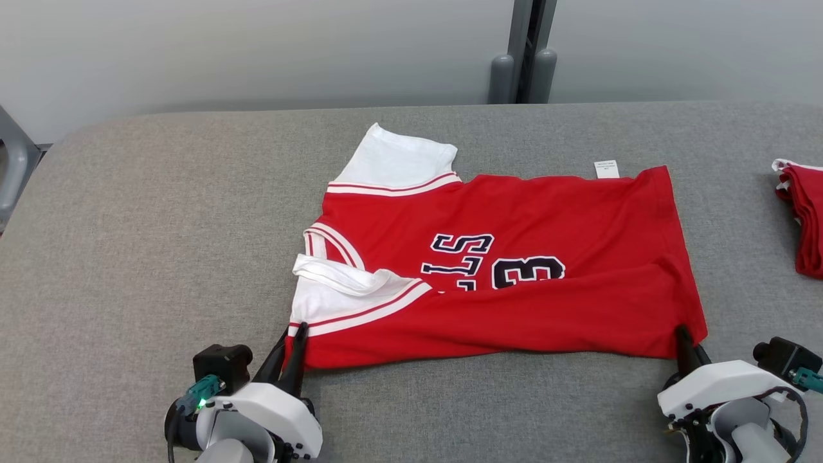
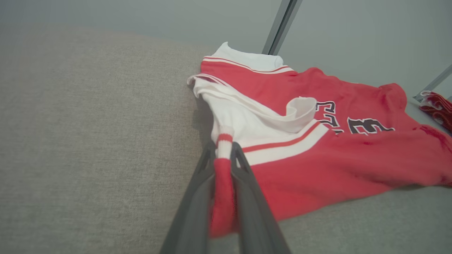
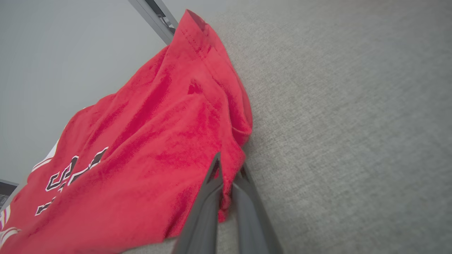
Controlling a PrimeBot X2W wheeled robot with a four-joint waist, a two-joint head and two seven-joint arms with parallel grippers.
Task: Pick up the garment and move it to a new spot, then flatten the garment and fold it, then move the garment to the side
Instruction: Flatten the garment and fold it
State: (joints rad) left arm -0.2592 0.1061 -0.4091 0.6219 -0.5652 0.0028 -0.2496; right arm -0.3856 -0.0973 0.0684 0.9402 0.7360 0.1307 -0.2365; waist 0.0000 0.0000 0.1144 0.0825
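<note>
Garment (image 1: 514, 302): lying half-folded on grey table (image 1: 128, 257).
Left gripper (image 1: 294, 332): pinching its shoulder edge.
Right gripper (image 1: 682, 333): pinching its hem corner.

The left gripper (image 1: 294, 334) and right gripper (image 1: 683, 333) each have 2 long, dark, tapering fingers (image 2: 192, 218) on a glossy white rounded shell (image 1: 270, 411) dotted with small dark screws (image 1: 685, 407). Each wrist bears a black boxy camera (image 1: 222, 361) with a teal plug (image 1: 204, 389). A black cable (image 1: 799, 418) loops beside the right shell.
</note>
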